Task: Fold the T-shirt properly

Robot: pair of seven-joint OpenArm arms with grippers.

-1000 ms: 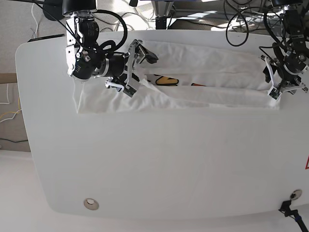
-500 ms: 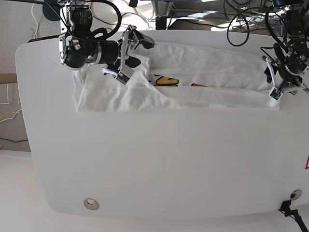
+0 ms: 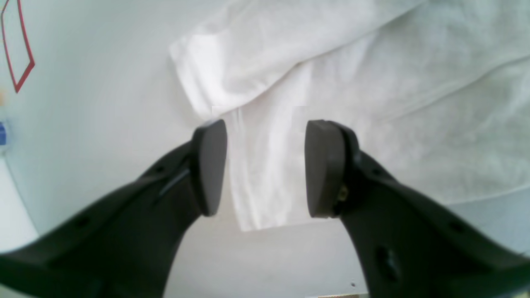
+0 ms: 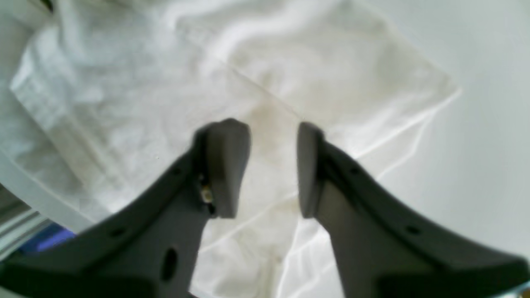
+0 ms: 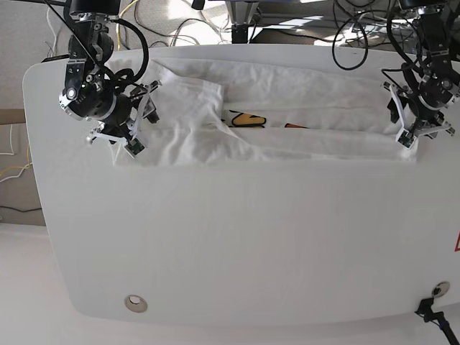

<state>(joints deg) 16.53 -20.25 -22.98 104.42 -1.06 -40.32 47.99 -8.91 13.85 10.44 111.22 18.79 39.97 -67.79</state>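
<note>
The T-shirt (image 5: pixel 287 122) lies folded into a long band across the far part of the white table (image 5: pixel 237 244), with a strip of its yellow and red print (image 5: pixel 248 119) showing in the gap between two folded layers.

The right claw (image 5: pixel 136 118) hangs over the shirt's end on the base view's left, where a sleeve flap (image 5: pixel 190 97) is turned over onto the body. In its wrist view, the right claw (image 4: pixel 273 169) has its two dark pads parted with rumpled white cloth below the gap; nothing is pinched between them.

The left claw (image 5: pixel 410 118) sits at the opposite end of the band. In the left wrist view, the left claw (image 3: pixel 265 167) has its pads spread apart above the shirt's corner (image 3: pixel 248 198), holding nothing. A red outline (image 3: pixel 16 45) marks the table nearby.
</note>
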